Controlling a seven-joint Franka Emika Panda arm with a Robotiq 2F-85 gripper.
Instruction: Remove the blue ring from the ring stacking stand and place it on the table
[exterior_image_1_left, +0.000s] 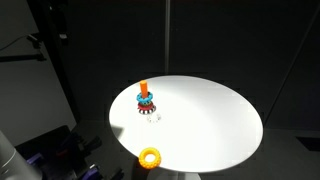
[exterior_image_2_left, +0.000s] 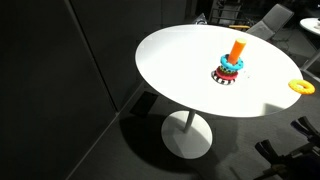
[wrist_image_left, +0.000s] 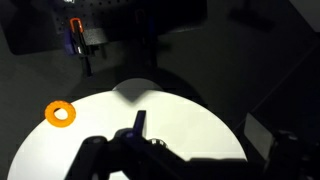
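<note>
The ring stacking stand (exterior_image_1_left: 146, 100) stands on the round white table (exterior_image_1_left: 215, 120), seen in both exterior views. It has an orange peg (exterior_image_2_left: 236, 49), with the blue ring (exterior_image_2_left: 229, 66) on it above a red ring at the base. In the wrist view the stand (wrist_image_left: 141, 128) is mostly hidden by my gripper near the lower middle. My gripper (wrist_image_left: 190, 160) shows in the first exterior view and in the wrist view, as dark fingers at the lower left and lower right. They stand wide apart with nothing between them, some way short of the stand.
A yellow ring (exterior_image_1_left: 150, 157) lies alone near the table's edge and shows in the wrist view (wrist_image_left: 60, 113) and in an exterior view (exterior_image_2_left: 299, 86). The table stands on a single pedestal (exterior_image_2_left: 187, 125). The room around it is dark, with chairs and equipment beyond the rim.
</note>
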